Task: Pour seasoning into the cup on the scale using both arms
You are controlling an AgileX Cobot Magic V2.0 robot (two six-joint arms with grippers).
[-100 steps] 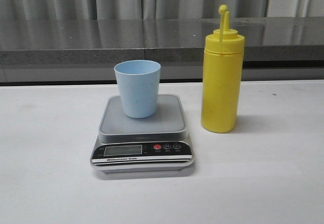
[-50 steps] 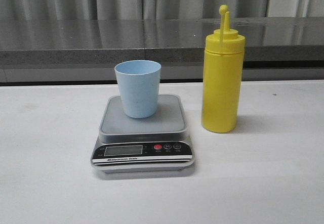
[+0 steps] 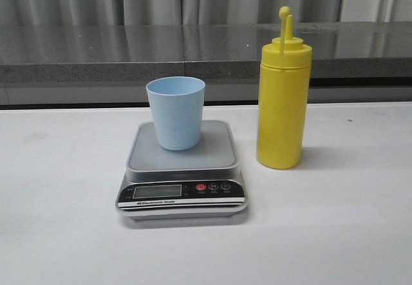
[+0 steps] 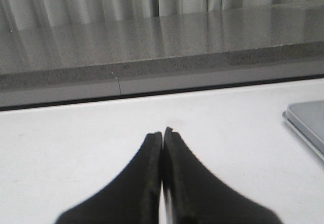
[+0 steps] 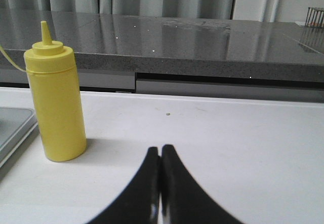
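A: Left gripper?
B: Jaws pressed together, holding nothing; the scale lies off to one side.
A: Cup?
B: Upright on the scale.
A: Right gripper?
B: Closed, empty. The bottle stands apart, seemingly uncapped.

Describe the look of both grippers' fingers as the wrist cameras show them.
The left gripper and right gripper look alike: each has two matte black fingers, broad at the base and curving in to narrow, blunt tips. No cables, markings or coloured pads show. The arms themselves are out of view.
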